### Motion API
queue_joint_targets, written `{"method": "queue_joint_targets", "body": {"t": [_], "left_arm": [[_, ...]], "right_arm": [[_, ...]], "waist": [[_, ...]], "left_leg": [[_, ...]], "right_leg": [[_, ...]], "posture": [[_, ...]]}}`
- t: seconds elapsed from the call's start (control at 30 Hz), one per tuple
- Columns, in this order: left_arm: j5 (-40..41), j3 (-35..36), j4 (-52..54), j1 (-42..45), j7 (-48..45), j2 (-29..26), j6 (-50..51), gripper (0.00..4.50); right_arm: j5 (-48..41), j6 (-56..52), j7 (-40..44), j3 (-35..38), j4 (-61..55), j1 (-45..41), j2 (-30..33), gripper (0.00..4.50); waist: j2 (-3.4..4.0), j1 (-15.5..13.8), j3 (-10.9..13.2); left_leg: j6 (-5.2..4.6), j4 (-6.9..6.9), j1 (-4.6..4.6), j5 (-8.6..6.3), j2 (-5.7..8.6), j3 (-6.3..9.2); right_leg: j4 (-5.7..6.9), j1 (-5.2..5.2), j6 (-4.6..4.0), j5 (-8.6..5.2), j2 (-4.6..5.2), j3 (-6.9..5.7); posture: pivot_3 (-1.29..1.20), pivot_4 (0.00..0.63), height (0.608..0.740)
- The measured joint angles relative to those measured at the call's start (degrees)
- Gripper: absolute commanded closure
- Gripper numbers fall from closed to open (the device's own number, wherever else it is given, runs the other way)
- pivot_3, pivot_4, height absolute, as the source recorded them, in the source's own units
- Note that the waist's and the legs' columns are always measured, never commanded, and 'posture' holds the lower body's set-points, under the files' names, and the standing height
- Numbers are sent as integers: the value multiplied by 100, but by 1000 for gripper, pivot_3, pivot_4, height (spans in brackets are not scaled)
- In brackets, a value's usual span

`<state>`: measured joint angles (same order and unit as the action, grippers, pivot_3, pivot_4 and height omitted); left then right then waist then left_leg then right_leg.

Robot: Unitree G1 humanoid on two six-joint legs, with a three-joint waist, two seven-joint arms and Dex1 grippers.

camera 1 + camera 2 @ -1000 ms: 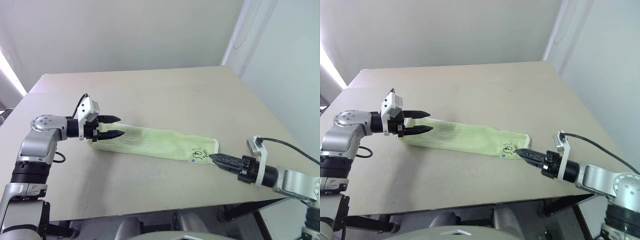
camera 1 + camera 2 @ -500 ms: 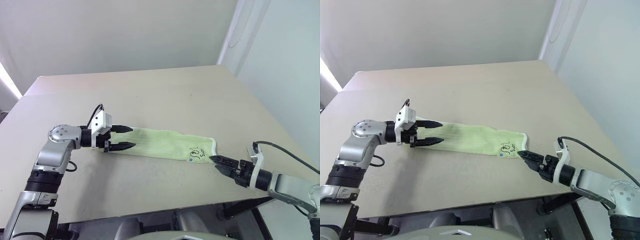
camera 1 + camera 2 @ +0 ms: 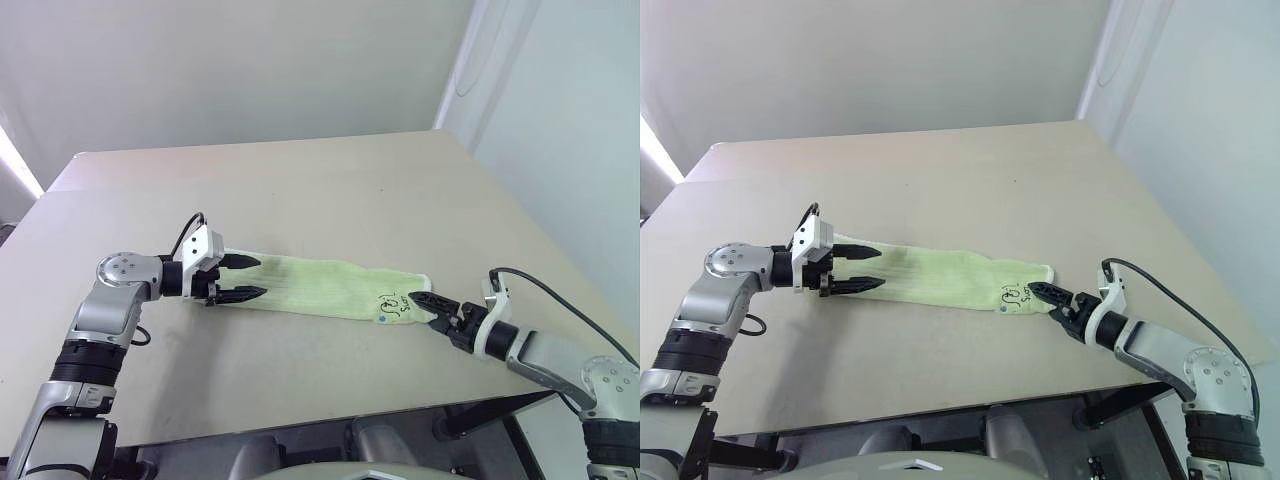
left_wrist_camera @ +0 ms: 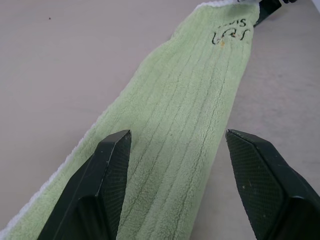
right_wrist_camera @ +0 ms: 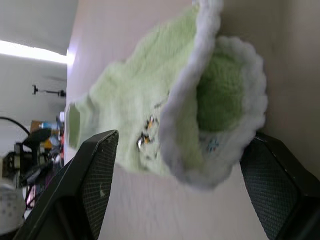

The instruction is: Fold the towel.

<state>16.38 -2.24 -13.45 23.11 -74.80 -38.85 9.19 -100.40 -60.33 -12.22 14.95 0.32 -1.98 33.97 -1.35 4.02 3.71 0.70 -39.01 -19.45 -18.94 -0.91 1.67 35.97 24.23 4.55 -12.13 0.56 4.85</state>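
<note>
Lying stretched in a long narrow strip across the middle of the beige surface point(image 3: 400, 180), the small light green terry cloth towel with white stitched trim point(image 3: 320, 285) runs from the robot's left toward its right. Black handwriting point(image 3: 392, 302) marks the towel's right end. The left claw point(image 3: 248, 277) sits at the towel's left end with its two black fingers point(image 4: 100, 185) apart, above the strip and clamped on nothing. The right claw point(image 3: 422, 301) points at the towel's right end, its tips at the trimmed edge beside the writing. In the right wrist view its fingers point(image 5: 85, 175) stand spread wide, with the curled, white-edged end of the towel between them; whether they touch the cloth cannot be told.
</note>
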Motion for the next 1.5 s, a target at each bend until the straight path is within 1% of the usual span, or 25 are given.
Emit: {"method": "queue_joint_targets", "body": {"t": [0.1, 0.2, 0.3, 0.47, 0.57, 0.73, 0.83, 0.9, 1.07, 1.2, 1.37, 1.5], "left_arm": [[-66, -38, -81, 39, 12, 0, -48, 1322], [-139, -55, -236, 83, 30, 0, -128, 1322], [-191, -67, -334, 182, 60, 3, -152, 1322], [-216, -67, -487, 240, 65, 0, -264, 1322], [-217, -67, -505, 243, 68, -11, -273, 1322], [-218, -62, -654, 265, 119, -56, -347, 1322], [-224, -59, -736, 325, 146, -64, -369, 1322], [-229, -60, -779, 377, 157, -63, -381, 1322], [-254, -67, -809, 461, 223, -45, -395, 1322], [-275, -67, -821, 466, 266, -47, -397, 1322], [-330, -66, -827, 465, 310, -52, -400, 1322], [-338, -66, -815, 460, 372, -52, -396, 1322]], "right_arm": [[199, 14, 10, -1, 21, -13, -39, 2212], [303, 48, -2, 16, 109, -13, -47, 3423], [318, 72, -2, 124, 116, -68, -56, 4463], [340, 66, 43, 415, 166, -69, 125, 4463], [316, -82, 210, 642, 203, -10, 490, 4463], [373, -475, 691, 917, 339, 81, 1314, 4463], [719, -813, 1084, 897, 364, 22, 1864, 4463], [830, -1016, 1240, 801, 321, -210, 2021, 4463], [877, -1197, 1156, 339, -172, -1151, 1992, 4463], [602, -1217, 957, 3, -681, -1747, 1914, 4463], [602, -1131, 825, -448, -1004, -2098, 1539, 4463], [806, -1010, 805, -881, -1326, -2296, 1005, 4463]], "waist": [[1, -5, 0], [2, -4, 1], [2, -8, 1], [11, -20, 6], [14, -31, 8], [14, -29, 8], [16, -22, 9], [15, 0, 10], [27, -6, 17], [25, -24, 17], [26, -51, 17], [26, -59, 16]], "left_leg": [[0, 0, 0, 0, 0, 0], [0, 1, -1, 0, 0, 1], [0, 1, -2, 0, 1, 1], [0, 2, -2, 0, 3, 3], [-4, 4, -5, -2, 3, 4], [-7, 5, -5, -4, 3, 2], [-7, 5, -3, -4, 2, 1], [-7, 6, -5, -4, 1, 0], [-7, 8, -2, -4, 0, 2], [-11, 11, -10, -6, 0, 9], [-24, 11, -34, -14, 1, 6], [-29, 10, -80, -16, -1, 8]], "right_leg": [[0, 0, 0, 0, 0, 0], [0, 9, 0, 0, 0, 0], [-2, 10, 0, 0, 0, 0], [-10, 15, 0, 0, 2, -1], [-16, 17, 2, -1, 2, -2], [-21, 15, 3, -1, 2, -1], [-21, 15, 3, -1, 1, -1], [-20, 14, 3, -1, -1, -1], [-15, 16, 3, -1, -3, -3], [-30, 24, 3, -1, -2, -9], [-62, 29, 12, 4, 6, -9], [-62, 42, 13, 6, 4, -10]], "posture": [[0, 0, 712], [0, 0, 712], [0, 0, 712], [0, 0, 712], [0, 0, 712], [0, 0, 712], [0, 0, 712], [0, 0, 712], [0, 0, 712], [0, 0, 712], [0, 0, 712], [0, 0, 712]]}}
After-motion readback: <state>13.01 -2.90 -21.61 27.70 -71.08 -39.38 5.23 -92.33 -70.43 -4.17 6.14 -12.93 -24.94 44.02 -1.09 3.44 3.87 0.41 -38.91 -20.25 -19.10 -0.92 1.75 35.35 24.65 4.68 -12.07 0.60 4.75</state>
